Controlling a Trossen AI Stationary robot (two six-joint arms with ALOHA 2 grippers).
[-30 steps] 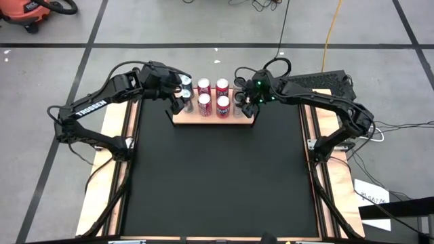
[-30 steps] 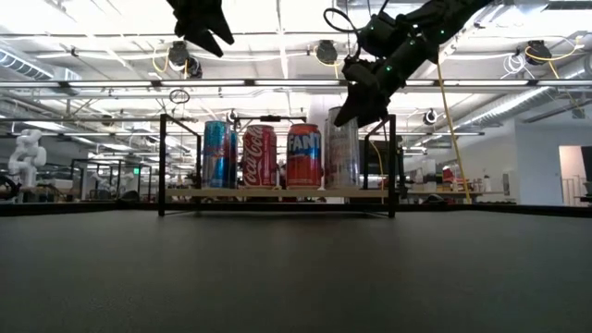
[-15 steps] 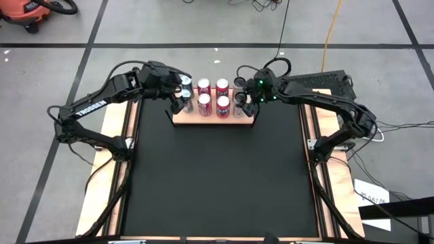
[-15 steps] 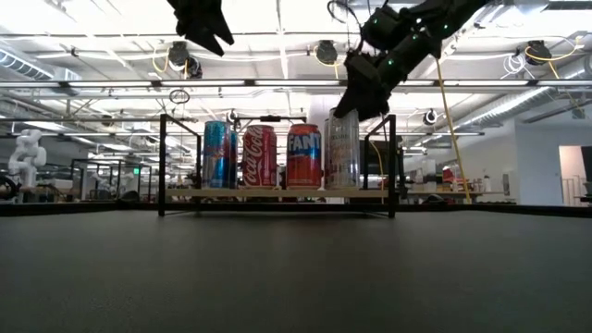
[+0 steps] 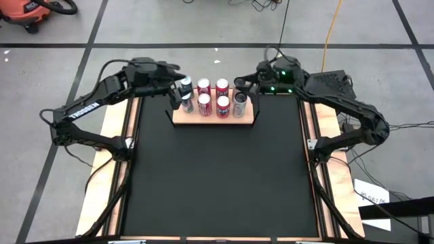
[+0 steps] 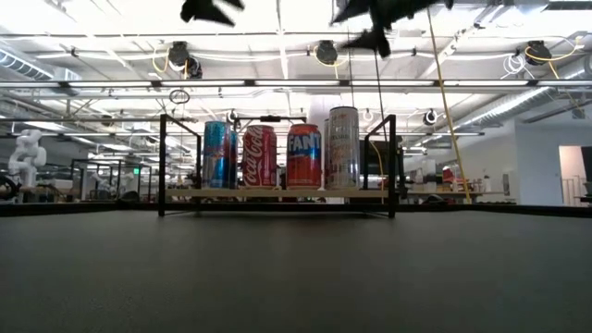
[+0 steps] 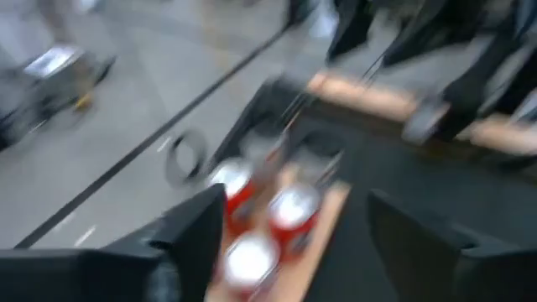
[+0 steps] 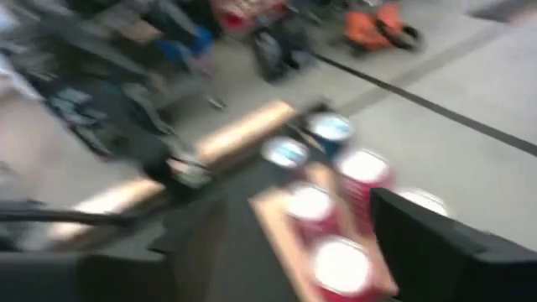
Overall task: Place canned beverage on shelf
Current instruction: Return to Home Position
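Two grippers hang spread and empty: the left gripper (image 5: 175,84) over the shelf's left end, the right gripper (image 5: 245,81) over its right end, upper middle of the high view. The shelf (image 5: 214,120) holds upright cans (image 5: 222,104) in rows. Placing looks finished — next, close both grippers.

Both arms held high, left fingers (image 7: 195,239) and right fingers (image 8: 436,247) spread apart.

TROSSEN runs along the left arm (image 5: 85,112), the red can (image 6: 260,155) on the shelf reads Coca-Cola, and the orange can (image 6: 303,155) beside it shows FANT.
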